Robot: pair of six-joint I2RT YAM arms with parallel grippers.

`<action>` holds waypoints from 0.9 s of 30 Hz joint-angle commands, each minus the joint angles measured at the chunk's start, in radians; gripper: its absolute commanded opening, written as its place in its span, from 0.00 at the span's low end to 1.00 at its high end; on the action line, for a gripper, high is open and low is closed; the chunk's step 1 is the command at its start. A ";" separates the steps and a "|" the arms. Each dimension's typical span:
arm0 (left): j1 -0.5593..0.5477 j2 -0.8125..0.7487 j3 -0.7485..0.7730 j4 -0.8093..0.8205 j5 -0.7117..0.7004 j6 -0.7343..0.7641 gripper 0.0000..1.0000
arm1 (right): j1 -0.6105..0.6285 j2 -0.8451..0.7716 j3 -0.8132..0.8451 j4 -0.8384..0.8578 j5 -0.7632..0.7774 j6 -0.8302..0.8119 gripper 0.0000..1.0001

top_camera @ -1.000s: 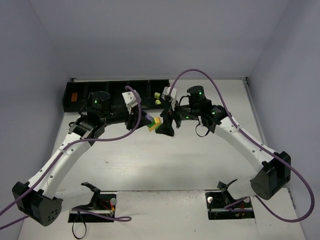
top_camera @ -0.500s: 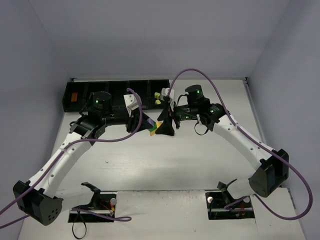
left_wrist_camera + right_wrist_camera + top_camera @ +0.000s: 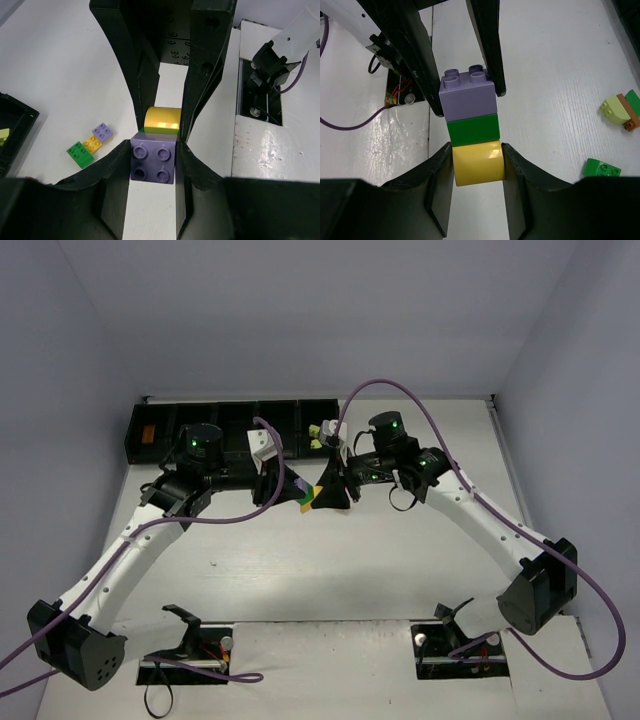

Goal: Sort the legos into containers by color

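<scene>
While your left jaws are pinching the lilac brick and your right jaws the yellow brick, you're risking a slip by pulling askew.

Soft, even light from overhead keeps the white bench bright in the top view, with only faint, diffuse shadows on it. The black bins along the far edge lose their detail in darkness. Both wrist views show the stack of bricks crisp. Glare streaks the glossy bench and the stack's yellow end, and the bottom corners fall to black.
</scene>
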 commanded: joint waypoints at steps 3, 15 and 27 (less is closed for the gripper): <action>-0.004 -0.003 0.020 0.066 0.053 -0.015 0.07 | 0.001 -0.010 0.015 0.063 -0.011 0.003 0.00; -0.004 0.043 0.040 0.036 0.067 -0.015 0.31 | 0.001 -0.010 0.023 0.063 -0.007 0.014 0.00; -0.005 0.073 0.047 0.016 0.067 0.006 0.45 | 0.001 0.007 0.037 0.064 -0.007 0.014 0.00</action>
